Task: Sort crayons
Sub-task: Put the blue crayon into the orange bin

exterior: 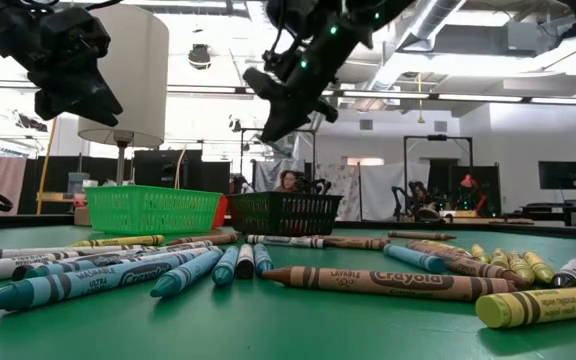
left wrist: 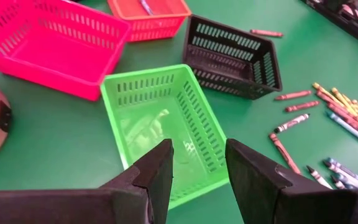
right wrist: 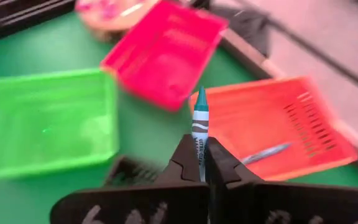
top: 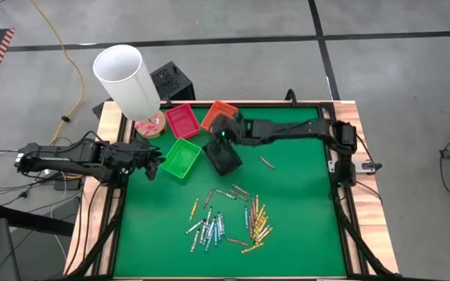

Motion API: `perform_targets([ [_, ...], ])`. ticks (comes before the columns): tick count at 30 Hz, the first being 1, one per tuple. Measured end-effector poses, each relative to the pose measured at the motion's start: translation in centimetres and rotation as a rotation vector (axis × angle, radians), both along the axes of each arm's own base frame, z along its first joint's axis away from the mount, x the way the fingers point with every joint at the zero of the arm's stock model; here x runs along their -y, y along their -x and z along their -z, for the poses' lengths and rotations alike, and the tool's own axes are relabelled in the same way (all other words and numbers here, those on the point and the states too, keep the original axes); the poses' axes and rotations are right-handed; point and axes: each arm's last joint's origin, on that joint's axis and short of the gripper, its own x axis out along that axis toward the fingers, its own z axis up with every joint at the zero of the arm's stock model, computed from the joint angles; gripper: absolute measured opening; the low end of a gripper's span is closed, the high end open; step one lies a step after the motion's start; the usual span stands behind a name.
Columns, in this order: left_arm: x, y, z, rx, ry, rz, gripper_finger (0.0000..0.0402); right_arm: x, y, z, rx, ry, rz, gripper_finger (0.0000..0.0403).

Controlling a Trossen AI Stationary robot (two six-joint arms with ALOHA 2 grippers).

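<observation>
Pinching blue crayon (right wrist: 200, 127), right jaws closed.

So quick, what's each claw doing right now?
Left gripper: open, empty, over the green tray.
Right gripper: shut on a blue-green crayon.

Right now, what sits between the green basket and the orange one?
In the high view, the right gripper, shut on a blue crayon, hangs between the green basket and orange basket, over the black basket's far edge.

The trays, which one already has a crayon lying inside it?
The orange tray, at the far edge beside the red one: a single blue crayon lies on its floor. The green and red trays look empty.
</observation>
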Motion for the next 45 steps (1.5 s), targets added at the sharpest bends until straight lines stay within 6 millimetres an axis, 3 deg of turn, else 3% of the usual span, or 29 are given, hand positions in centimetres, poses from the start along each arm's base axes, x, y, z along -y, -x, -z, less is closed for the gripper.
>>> perform_targets([
  [8, -0.1, 0.0, 0.0, 0.001, -0.021, -0.031, 0.0137, 4.6, 0.1, -0.1, 0.069, 0.091, 0.126, 0.0001],
  [14, -0.2, 0.1, 0.0, -0.003, -0.033, -0.050, 0.0137, 7.1, -0.8, 2.7, 0.064, 0.095, 0.166, 0.0001],
  [22, -0.2, 0.2, 0.1, -0.018, -0.029, -0.055, 0.0137, 9.5, -0.4, 4.3, 0.049, 0.062, 0.211, 0.0001],
  [45, -0.2, 0.2, 0.1, -0.021, -0.049, -0.066, 0.0137, 10.3, -0.2, 4.8, 0.055, 0.026, 0.221, 0.0004],
])
